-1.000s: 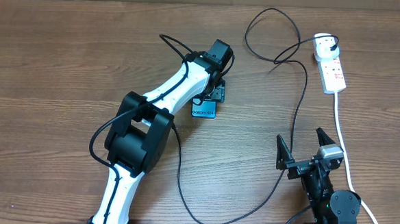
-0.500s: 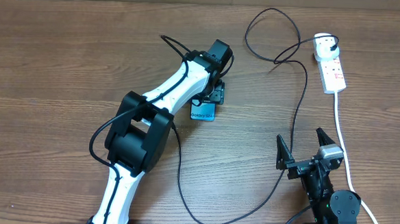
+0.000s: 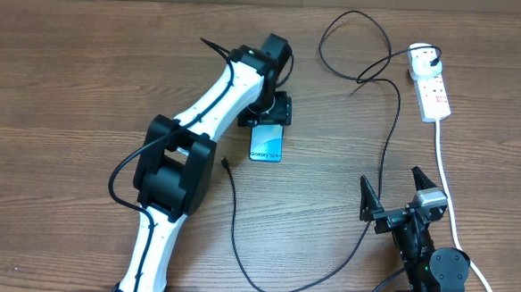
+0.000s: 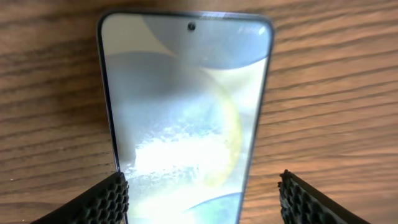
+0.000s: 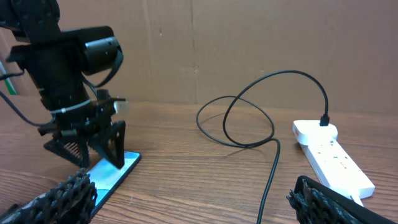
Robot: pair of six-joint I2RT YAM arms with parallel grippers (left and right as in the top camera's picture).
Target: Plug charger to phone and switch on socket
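The phone (image 3: 266, 144) lay flat on the table (image 3: 68, 64), centre of the scene, screen up. Its long axis ran near to far, with the "Galaxy" text at the near short edge.

The left gripper (image 3: 268, 118) hung over the far end of the phone. Its jaws were released and straddled the phone's width. In the wrist view one pad sat just beside a long edge and the other stood apart from the opposite edge. Nothing was grasped.

The right gripper (image 3: 391, 181) was at the near right with its jaws spread wide and nothing between them, well apart from the phone.

The charger (image 3: 387, 144) was plugged in at the far end of the socket (image 3: 431, 88), far right. Its cable looped across the table, and the connector tip (image 3: 226, 164) lay free to the near left of the phone, just beside the left arm.

Judgement: the coming move turns on the tip lying off the phone's near-left corner, not in line with the long axis. The left arm is nearer to both tip and phone; the right arm is nearer to the socket. Which short edge carries the port could not be told.
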